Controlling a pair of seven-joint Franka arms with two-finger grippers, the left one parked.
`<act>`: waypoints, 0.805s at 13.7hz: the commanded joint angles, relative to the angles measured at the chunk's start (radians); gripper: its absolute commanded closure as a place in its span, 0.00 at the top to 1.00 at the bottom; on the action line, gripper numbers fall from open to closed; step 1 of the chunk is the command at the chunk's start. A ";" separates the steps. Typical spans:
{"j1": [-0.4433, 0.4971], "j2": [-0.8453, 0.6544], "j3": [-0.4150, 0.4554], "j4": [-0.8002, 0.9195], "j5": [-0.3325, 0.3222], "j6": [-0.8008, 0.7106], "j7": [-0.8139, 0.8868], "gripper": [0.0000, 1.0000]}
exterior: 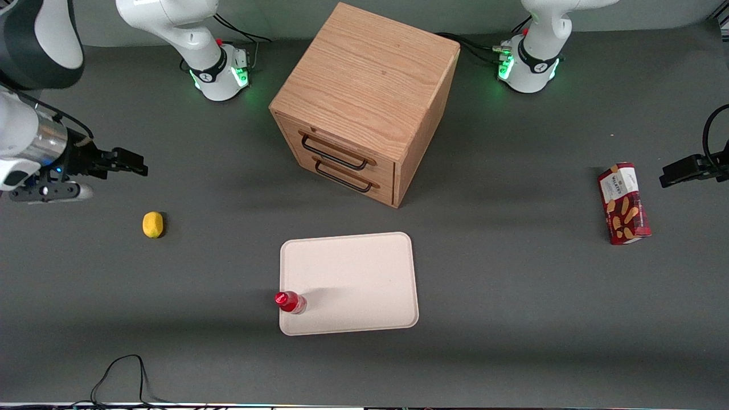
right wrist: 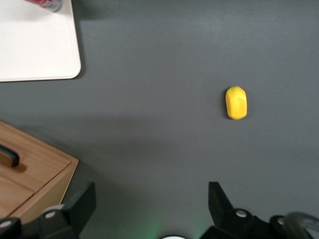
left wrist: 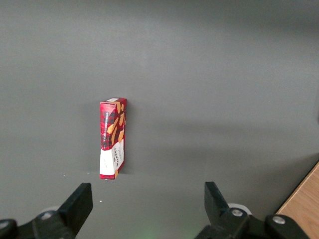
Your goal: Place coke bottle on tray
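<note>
The coke bottle (exterior: 290,302), small and red with a red cap, stands upright on the cream-pink tray (exterior: 353,279). It is just inside the rim, at the tray corner nearest the front camera on the working arm's side. My gripper (exterior: 134,167) hovers well away toward the working arm's end of the table, above the bare mat, open and holding nothing. The right wrist view shows the gripper (right wrist: 150,206) with its fingers wide apart over grey mat, plus a sliver of the bottle (right wrist: 47,4) on the tray (right wrist: 35,45).
A yellow lemon (exterior: 152,224) (right wrist: 236,102) lies on the mat between my gripper and the tray. A wooden drawer cabinet (exterior: 364,97) (right wrist: 30,169) stands farther from the camera than the tray. A red snack box (exterior: 623,203) (left wrist: 112,138) lies toward the parked arm's end.
</note>
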 commanded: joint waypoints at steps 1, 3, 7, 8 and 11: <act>-0.012 -0.059 0.014 -0.020 0.005 -0.007 0.001 1.00; -0.025 -0.056 0.015 0.016 -0.023 -0.016 0.022 1.00; -0.082 -0.039 0.093 0.049 -0.046 -0.029 0.053 1.00; -0.082 -0.030 0.093 0.064 -0.054 -0.029 0.050 1.00; -0.034 0.027 0.075 0.142 -0.063 -0.068 0.046 1.00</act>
